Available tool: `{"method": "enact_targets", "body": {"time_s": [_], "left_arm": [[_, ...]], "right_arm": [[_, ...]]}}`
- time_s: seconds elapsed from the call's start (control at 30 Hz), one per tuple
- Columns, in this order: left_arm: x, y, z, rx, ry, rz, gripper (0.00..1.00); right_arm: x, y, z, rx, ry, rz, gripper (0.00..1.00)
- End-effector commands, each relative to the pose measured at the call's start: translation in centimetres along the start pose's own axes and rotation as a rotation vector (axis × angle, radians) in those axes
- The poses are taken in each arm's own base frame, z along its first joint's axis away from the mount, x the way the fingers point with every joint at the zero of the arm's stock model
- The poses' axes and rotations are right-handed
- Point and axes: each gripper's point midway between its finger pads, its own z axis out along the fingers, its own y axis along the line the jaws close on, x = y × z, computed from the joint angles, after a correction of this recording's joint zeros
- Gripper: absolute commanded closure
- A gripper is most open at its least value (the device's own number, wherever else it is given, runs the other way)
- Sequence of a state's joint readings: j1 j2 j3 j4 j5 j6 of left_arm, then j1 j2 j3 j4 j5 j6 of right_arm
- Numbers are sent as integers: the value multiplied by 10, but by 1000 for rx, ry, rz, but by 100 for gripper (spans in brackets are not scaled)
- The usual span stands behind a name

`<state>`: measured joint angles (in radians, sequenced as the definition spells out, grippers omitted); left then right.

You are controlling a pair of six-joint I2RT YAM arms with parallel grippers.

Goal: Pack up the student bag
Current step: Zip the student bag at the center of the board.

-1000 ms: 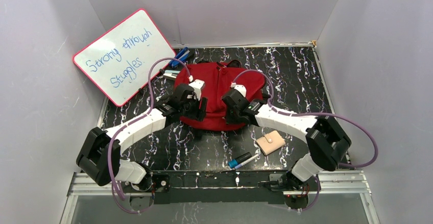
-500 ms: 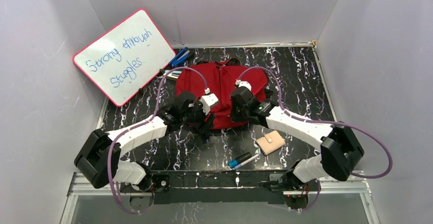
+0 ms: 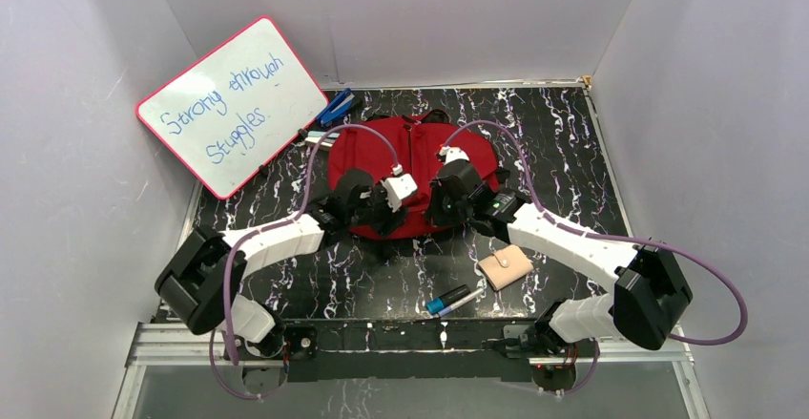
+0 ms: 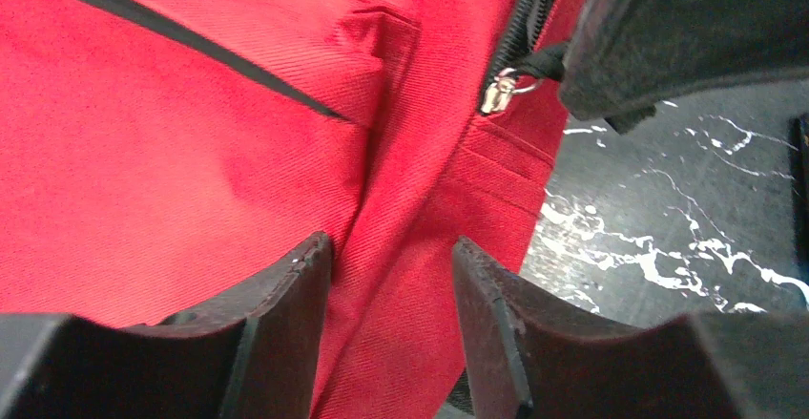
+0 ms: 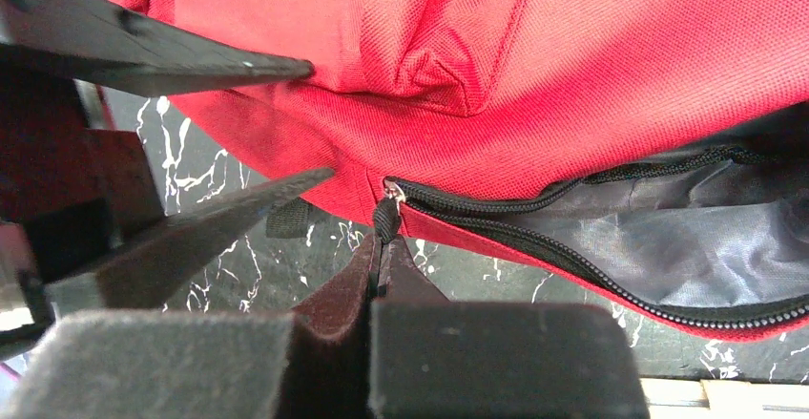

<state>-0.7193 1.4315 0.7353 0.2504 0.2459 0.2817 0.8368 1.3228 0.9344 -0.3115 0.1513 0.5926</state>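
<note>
Two grippers work at the near edge of the student bag, which lies on the table directly ahead of both. I judge the step in hand to be zipping the open compartment shut.

The right gripper has its fingers pressed together on the zipper pull; to the right of its tips the zipper gapes and grey lining shows. The left gripper has its fingers apart, astride a ridge of red fabric just below the zipper's end; I cannot tell whether they pinch that fabric or merely flank it.

The next move, as I judge it, calls for the left fingers to clamp the fabric firmly so the bag does not drag; then the right draws the pull along the track without losing the small tab.

Only the right wrist view shows the open mouth and the lining; only the left wrist view shows the pull's metal ring and how the fabric sits between the left fingers. Only the top view shows what lies outside the bag: a beige wallet and a marker behind the right gripper, toward the arm bases; a whiteboard stands well off to the left gripper's left.
</note>
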Motion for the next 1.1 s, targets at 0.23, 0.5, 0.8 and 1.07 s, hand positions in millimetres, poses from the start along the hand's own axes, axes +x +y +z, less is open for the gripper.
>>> {"method": "enact_targets", "body": {"time_s": [0.23, 0.5, 0.8, 1.07], "left_arm": [[4, -31, 7, 153, 39, 56, 79], [21, -16, 1, 73, 159, 45, 100], [36, -14, -28, 3, 189, 40, 100], [58, 8, -53, -157, 292, 17, 100]], "right_arm": [[-18, 0, -10, -16, -70, -23, 100], [-25, -37, -14, 184, -55, -73, 100], [-40, -80, -21, 359, -44, -99, 100], [-52, -111, -23, 466, -31, -94, 100]]}}
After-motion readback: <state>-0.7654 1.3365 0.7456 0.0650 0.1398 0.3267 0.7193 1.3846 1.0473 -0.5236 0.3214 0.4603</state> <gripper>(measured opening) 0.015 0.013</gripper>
